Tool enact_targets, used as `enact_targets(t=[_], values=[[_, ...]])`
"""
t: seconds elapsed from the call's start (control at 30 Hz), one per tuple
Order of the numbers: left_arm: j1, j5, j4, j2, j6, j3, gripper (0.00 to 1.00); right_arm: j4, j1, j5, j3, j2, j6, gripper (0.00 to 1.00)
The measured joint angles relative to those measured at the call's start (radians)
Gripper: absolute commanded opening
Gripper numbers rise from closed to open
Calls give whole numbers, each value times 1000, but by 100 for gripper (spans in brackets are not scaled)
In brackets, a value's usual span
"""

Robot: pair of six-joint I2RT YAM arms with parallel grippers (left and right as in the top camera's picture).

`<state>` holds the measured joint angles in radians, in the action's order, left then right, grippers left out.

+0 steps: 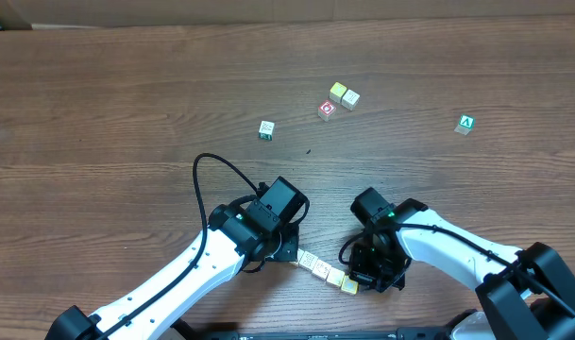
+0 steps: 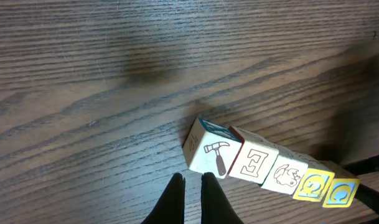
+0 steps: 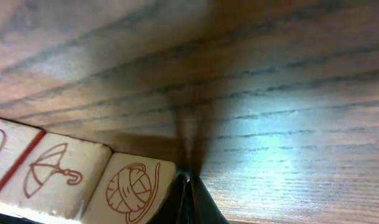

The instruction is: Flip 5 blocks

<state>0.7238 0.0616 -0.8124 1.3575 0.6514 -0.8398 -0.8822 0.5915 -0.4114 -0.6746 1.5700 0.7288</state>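
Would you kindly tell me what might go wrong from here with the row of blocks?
1. The row is tightly packed, so tipping the hammer block may drag its neighbours along.
2. The left claw and right claw are shut at opposite ends of the row; working this close together, they might collide.

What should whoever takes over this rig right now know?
Left claw: shut, empty, raised above the hammer block; not touching it.
Right claw: shut, empty, tip beside the yarn-ball block.
Blocks: row of five blocks lies side by side on the table between the two claws, near the robot. The red-marked cube and green A cube sit apart, farther back.
Done: the five are lined up. Which are already flipped cannot be told.
Left: confirm the flip count, then flip the rest.
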Motion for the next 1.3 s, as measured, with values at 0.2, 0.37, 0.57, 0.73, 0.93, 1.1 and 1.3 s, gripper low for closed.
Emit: enact_targets(t=[0.2,0.37,0.57,0.73,0.93,1.1,1.3], values=[[0,0,0,0,0,0,4,-2,-8,8,0,-7,3,4],[0,0,-1,0,0,0,4,-21,-22,65,0,-42,12,4],[0,0,-5,0,0,0,4,-76,-18,90,0,-63,8,4],[0,0,-5,0,0,0,4,-34,-16,131,0,-131,3,4],[0,1,-6,0,0,0,4,74,-21,137,0,-174,-35,4],[0,1,-6,0,0,0,4,121,-21,134,0,-174,-77,4],[0,9,-7,0,0,0,4,156,-21,130,0,-174,-106,4]])
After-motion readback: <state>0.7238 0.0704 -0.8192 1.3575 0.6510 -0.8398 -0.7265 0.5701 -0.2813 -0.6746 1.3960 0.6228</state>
